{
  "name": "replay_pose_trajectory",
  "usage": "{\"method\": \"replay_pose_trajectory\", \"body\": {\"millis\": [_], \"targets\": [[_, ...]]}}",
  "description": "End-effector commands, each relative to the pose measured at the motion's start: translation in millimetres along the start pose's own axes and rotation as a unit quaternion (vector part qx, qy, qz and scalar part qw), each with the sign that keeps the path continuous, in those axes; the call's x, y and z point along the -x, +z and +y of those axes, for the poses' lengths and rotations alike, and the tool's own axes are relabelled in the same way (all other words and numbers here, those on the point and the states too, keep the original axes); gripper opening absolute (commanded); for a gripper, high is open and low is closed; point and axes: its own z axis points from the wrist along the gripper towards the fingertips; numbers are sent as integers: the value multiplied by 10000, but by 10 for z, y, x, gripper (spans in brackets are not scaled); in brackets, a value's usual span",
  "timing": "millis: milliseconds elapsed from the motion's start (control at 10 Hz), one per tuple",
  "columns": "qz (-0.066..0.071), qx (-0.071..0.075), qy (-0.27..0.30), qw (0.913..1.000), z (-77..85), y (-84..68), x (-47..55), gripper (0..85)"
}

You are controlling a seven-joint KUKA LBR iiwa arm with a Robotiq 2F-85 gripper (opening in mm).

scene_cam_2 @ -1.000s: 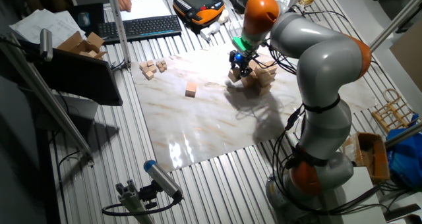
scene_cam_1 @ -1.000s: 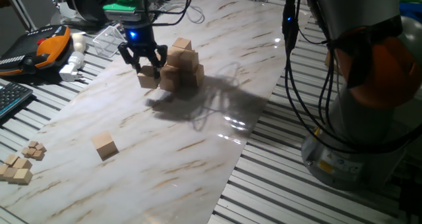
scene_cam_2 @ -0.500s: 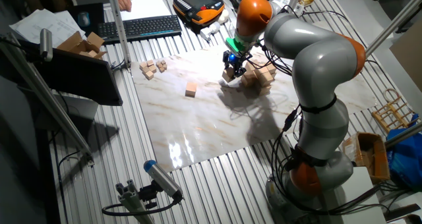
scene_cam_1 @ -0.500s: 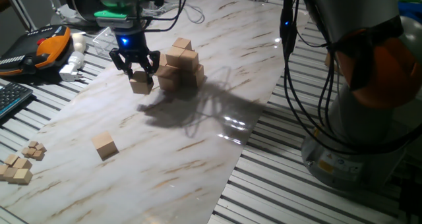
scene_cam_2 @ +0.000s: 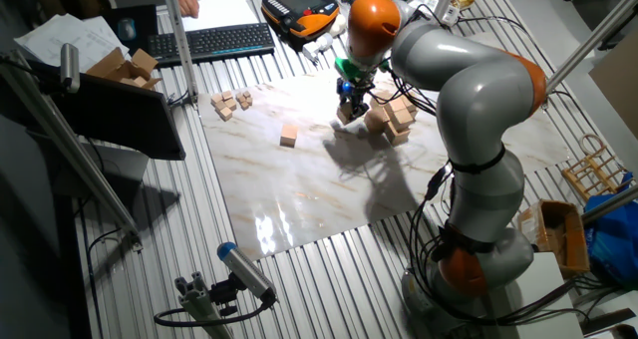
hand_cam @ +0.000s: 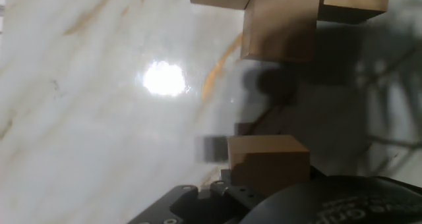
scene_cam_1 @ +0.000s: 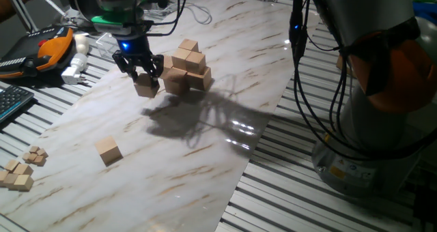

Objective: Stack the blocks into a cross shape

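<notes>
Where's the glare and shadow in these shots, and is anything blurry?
Hand view: a bright glare spot on the marble, and the held block looks soft. One fixed view: the arm's dark shadow falls beside the stack. The other fixed view: a window reflection near the board's edge.

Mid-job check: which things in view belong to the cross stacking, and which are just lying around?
Job:
gripper, shut on held block
stacked blocks
loose block

Lying about:
tiny cubes
keyboard
orange pendant
papers
</notes>
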Motion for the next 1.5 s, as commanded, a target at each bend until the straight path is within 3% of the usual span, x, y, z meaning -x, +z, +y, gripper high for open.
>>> {"method": "replay_pose_trajectory", "body": {"millis": [0, 200, 400, 800, 1000, 1200, 1400], "targets": [[-91, -4, -18, 10000, 1, 0, -1, 0], [-193, 2, 1, 9998, -5, -7, 29, 0], [-173, 68, -24, 9998, -77, -18, 314, 0], [327, -5, 348, 9989, -70, -216, 914, 0], [211, 54, 469, 9987, -97, -190, 1068, 0], [-70, 89, 586, 9982, -122, -137, 1145, 0], [-11, 111, 577, 9983, -160, -81, 1201, 0]]}}
